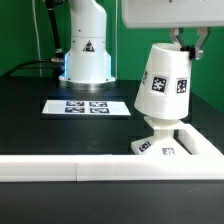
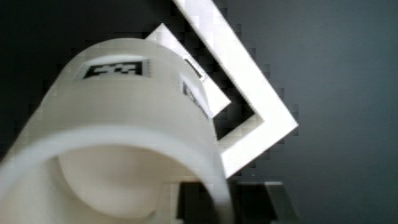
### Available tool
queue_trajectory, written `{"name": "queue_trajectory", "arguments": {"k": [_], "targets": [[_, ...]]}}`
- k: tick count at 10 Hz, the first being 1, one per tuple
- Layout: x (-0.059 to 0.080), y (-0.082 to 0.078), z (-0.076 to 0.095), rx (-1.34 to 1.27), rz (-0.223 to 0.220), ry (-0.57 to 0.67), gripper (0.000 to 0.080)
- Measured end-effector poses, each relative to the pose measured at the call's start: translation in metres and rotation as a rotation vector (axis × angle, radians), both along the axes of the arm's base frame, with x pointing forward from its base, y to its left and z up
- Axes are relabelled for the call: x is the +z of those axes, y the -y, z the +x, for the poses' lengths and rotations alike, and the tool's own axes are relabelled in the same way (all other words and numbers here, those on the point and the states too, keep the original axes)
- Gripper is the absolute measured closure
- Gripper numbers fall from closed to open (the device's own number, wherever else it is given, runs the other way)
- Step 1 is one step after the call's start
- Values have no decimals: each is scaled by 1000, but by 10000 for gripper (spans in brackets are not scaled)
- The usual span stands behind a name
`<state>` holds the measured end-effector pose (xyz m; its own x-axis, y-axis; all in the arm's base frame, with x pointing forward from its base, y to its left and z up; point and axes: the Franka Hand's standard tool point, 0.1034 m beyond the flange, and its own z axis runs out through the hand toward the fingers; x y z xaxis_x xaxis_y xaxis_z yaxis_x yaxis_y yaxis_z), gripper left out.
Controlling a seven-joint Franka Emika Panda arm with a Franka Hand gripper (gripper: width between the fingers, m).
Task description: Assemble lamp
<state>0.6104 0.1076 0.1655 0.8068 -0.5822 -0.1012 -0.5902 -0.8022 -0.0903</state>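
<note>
My gripper (image 1: 185,42) comes down from the top at the exterior view's right and is shut on the upper rim of the white tapered shade (image 1: 165,82). The shade hangs slightly tilted, with its lower end over the bulb (image 1: 158,125); whether they touch I cannot tell. The bulb stands on the flat square base (image 1: 178,150). In the wrist view the shade (image 2: 125,110) fills much of the picture's left half and its wall is pinched in my gripper (image 2: 228,200) between two dark fingers (image 2: 263,203). Part of the base (image 2: 267,105) shows beyond it. The bulb is hidden there.
The marker board (image 1: 88,106) lies flat at mid table. The tall white robot pedestal (image 1: 87,50) stands behind it with cables to its left. A white rail (image 1: 60,168) runs across the table, close to the base.
</note>
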Motion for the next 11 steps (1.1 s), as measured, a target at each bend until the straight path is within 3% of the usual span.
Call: {"name": "queue_trajectory", "arguments": {"k": [1, 2, 3, 4, 5, 6, 7, 9, 11], "targets": [[0, 4, 0, 5, 0, 1, 755], [1, 8, -1, 4, 1, 2, 555], [5, 14, -3, 10, 5, 5, 422], [7, 21, -5, 20, 9, 7, 422], [10, 28, -8, 42, 15, 1, 238], [16, 35, -17, 70, 31, -40, 144], [21, 39, -23, 88, 23, -80, 144], [27, 31, -26, 130, -1, -117, 102], [22, 22, -31, 140, -24, -139, 102]]}}
